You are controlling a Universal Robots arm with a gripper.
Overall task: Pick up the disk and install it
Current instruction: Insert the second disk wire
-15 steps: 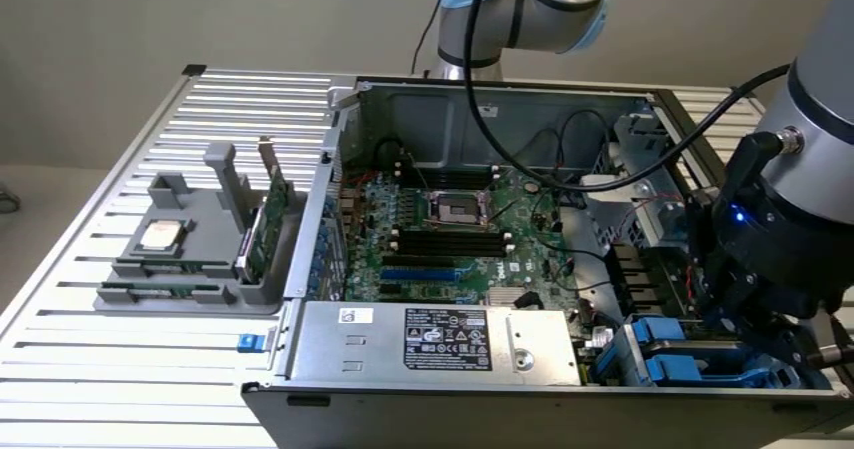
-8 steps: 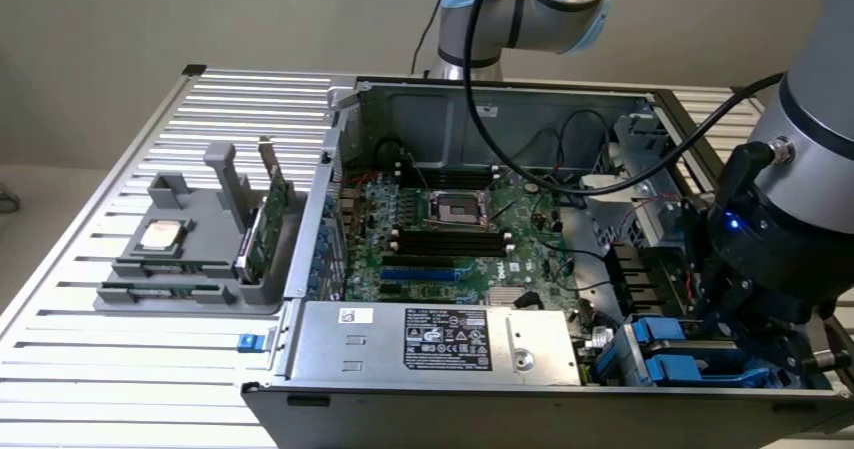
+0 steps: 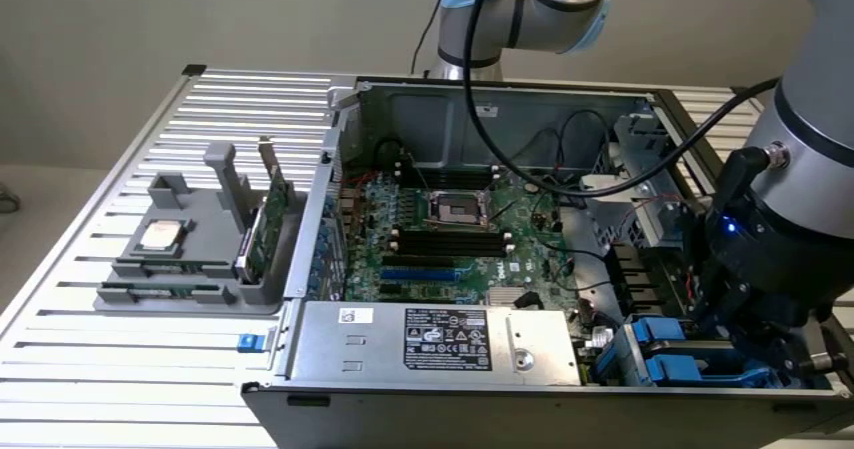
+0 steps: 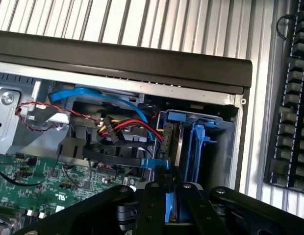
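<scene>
The hand (image 4: 174,196) is down in the corner of the open PC case (image 3: 467,394), at the exterior view's right, over the drive bay (image 4: 225,142). Its fingers (image 4: 154,205) are pinched nearly closed on the blue carrier of the disk (image 4: 172,203), which stands on edge between them, partly in the bay beside another blue carrier (image 4: 197,144). Red and blue cables (image 4: 127,122) sit just beside it.
</scene>
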